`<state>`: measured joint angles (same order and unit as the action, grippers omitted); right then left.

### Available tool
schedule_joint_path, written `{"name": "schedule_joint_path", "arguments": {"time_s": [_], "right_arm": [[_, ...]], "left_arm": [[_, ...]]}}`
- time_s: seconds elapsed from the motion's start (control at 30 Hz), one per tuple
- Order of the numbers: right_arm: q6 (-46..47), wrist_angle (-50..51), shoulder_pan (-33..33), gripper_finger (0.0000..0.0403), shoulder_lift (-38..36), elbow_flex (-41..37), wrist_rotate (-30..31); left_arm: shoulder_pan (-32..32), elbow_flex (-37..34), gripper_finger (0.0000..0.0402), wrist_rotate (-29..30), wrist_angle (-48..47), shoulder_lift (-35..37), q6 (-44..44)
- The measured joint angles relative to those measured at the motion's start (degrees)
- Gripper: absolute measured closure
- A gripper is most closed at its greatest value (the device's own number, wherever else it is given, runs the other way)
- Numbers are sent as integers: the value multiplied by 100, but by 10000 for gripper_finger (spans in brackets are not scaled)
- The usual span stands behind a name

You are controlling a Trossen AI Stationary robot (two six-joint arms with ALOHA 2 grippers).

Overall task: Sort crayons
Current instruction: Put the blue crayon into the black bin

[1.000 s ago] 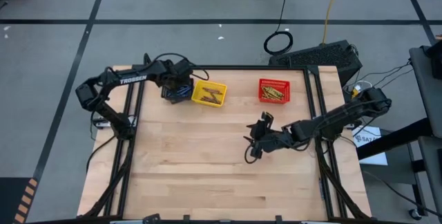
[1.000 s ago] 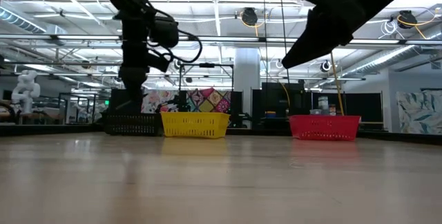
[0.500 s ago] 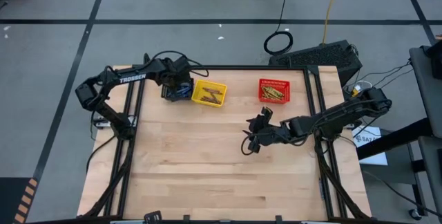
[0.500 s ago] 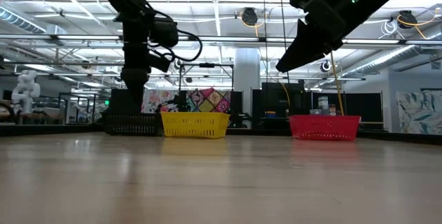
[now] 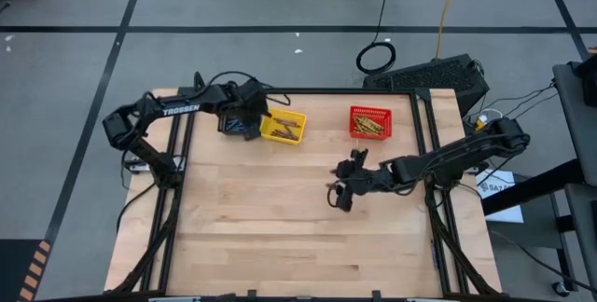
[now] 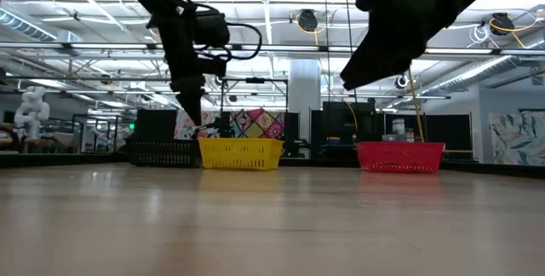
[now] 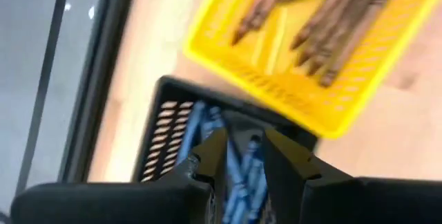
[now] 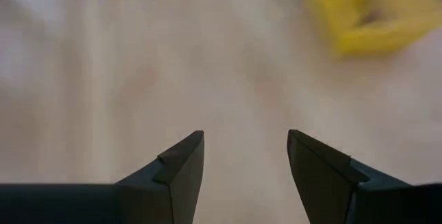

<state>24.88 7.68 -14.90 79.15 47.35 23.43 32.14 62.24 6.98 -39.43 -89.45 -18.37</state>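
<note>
Three baskets sat along the far edge of the desk [image 5: 280, 237], and that's where all the crayons were: blue crayons [image 7: 238, 175] in the black basket [image 7: 162, 131] around 11 o'clock, brown crayons [image 7: 338, 27] in the yellow basket [image 7: 276, 89] right next to it, olive-yellow crayons [image 5: 371, 129] in the red basket [image 5: 370, 122] toward 1 o'clock.

My left claw [image 7: 243, 158] hung over the black basket with its fingers slightly parted and nothing between them. The right claw [image 8: 245, 156] hovered above the bare middle of the desk, spread wide, empty too.

What worried me: the left claw sat right at the seam between black and yellow. Swing toward 3 o'clock too low and I figured it'd clip the yellow rim, shove the basket or tip brown sticks out. Those mesh baskets looked light.

Hard to make out: from above, my left arm covered most of the black basket. I couldn't count the sticks in any basket. I spotted no loose crayon on the desk, but the arms hid some wood.
</note>
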Motion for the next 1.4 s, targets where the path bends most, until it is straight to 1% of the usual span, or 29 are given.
{"name": "schedule_joint_path", "arguments": {"time_s": [0.07, 0.1, 0.2, 0.37, 0.57, 0.7, 0.83, 0.97, 1.13, 1.27, 1.4], "right_arm": [[594, -21, -9, 209, -14, 5, -767], [879, -16, -37, 209, -14, 7, -1040], [1554, 92, -170, 209, -18, 5, -1424], [2797, 701, -440, 209, -25, 7, -1456], [4632, 1436, -895, 209, -25, 4, -1457], [5711, 1544, -1276, 209, -25, 4, -1470], [6639, 1551, -1711, 209, -25, 4, -1472], [7668, 1853, -2147, 209, 3, 4, -1498], [9047, 2390, -2710, 209, 29, 4, -1932], [9676, 2433, -3080, 209, 31, 4, -1958], [10282, 2460, -3321, 209, 48, 4, -2189]], "left_arm": [[-208, 0, 317, -2, -15, 0, -16], [-329, 0, 317, -2, -31, 0, -13], [-691, 0, 317, -7, -54, 0, -9], [-1246, 0, 317, 24, -168, 0, -7], [-1743, 0, 317, 61, -757, 0, 8], [-2020, 0, 317, 68, -1061, 0, 41], [-2253, 0, 317, 74, -1072, 0, 0], [-2414, 0, 317, 74, -1063, 0, -39], [-2537, 0, 317, 79, -1061, 0, -40], [-2567, -1, 317, 78, -1059, 0, -38], [-2569, -1, 317, 79, -1060, 0, -35]]}}
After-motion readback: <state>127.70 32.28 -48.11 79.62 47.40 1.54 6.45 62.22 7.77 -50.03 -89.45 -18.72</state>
